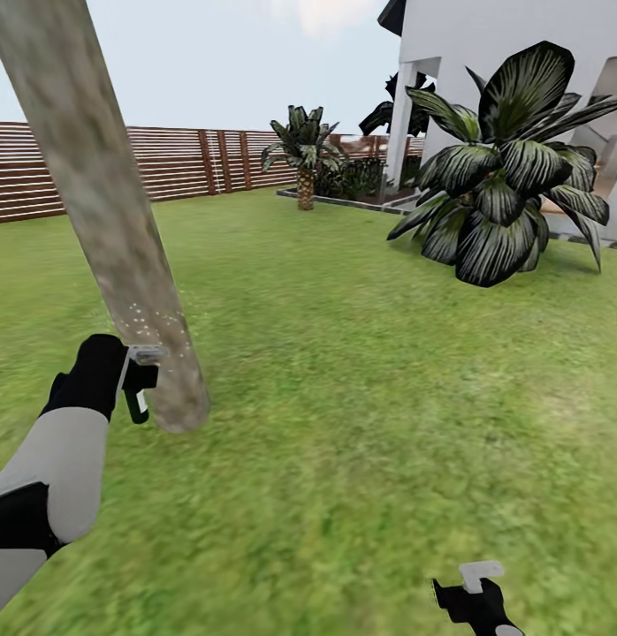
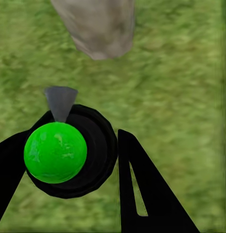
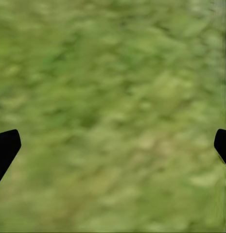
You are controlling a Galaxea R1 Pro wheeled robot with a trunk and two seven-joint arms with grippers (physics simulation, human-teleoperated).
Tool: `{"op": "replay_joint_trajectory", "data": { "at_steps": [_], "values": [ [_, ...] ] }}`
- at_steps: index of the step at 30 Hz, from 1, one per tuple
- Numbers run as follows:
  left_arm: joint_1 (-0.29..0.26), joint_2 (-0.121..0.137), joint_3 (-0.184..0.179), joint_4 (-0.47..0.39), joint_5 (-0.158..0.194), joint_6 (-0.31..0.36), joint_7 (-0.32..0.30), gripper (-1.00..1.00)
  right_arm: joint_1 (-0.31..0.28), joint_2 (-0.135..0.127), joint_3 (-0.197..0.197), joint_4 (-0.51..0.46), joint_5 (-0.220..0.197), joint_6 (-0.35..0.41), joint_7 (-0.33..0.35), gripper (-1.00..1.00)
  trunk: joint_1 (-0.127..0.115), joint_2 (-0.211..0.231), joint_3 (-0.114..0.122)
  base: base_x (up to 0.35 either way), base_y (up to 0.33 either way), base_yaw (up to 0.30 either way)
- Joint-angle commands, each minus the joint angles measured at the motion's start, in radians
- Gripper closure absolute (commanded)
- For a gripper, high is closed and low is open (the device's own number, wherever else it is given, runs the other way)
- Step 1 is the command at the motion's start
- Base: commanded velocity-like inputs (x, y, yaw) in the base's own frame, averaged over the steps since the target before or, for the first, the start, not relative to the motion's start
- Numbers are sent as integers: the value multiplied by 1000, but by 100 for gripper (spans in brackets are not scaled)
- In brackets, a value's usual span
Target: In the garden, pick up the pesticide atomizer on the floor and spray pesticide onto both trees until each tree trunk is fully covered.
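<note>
Green lawn (image 1: 361, 371) under fence (image 1: 167, 163); left end effector (image 1: 132, 380) clamped on atomizer (image 1: 140, 389) beside trunk (image 1: 105, 203), right end effector (image 1: 472, 587) spread apart.

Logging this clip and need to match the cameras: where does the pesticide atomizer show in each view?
Head view: pesticide atomizer at lower left, in the left pincer, nozzle toward the tree trunk.
Left wrist view: centre-left, seen end-on between the fingers, trunk base beyond it.
Right wrist view: not in it, just grass.
Shared landmark: the trunk base, seen in the head and left wrist views.
</note>
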Motion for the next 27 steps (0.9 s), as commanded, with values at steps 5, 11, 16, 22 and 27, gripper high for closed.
{"op": "replay_joint_trajectory", "data": {
  "at_steps": [5,11,16,22,27],
  "values": [
    [-1,-3,3,-1,-11,3,-10,100,-1,0,-5,0,10,-3,-1,-100,0,0,-1,0,-270,0],
    [-1,-2,3,-1,-11,3,-10,100,-1,0,-5,-1,10,-3,-1,-100,0,0,-1,0,-271,0],
    [-1,-2,3,-1,-11,3,-10,100,-1,1,-5,-1,10,-3,-1,-100,0,0,-1,0,-271,10],
    [1,0,2,-1,-11,3,-10,100,-1,2,-5,0,10,-3,-1,-100,0,0,-1,32,-269,224],
    [2,3,1,-1,-12,2,-10,100,-1,2,-5,-1,10,-3,-1,-100,0,0,-1,213,-203,276]
  ]
}}
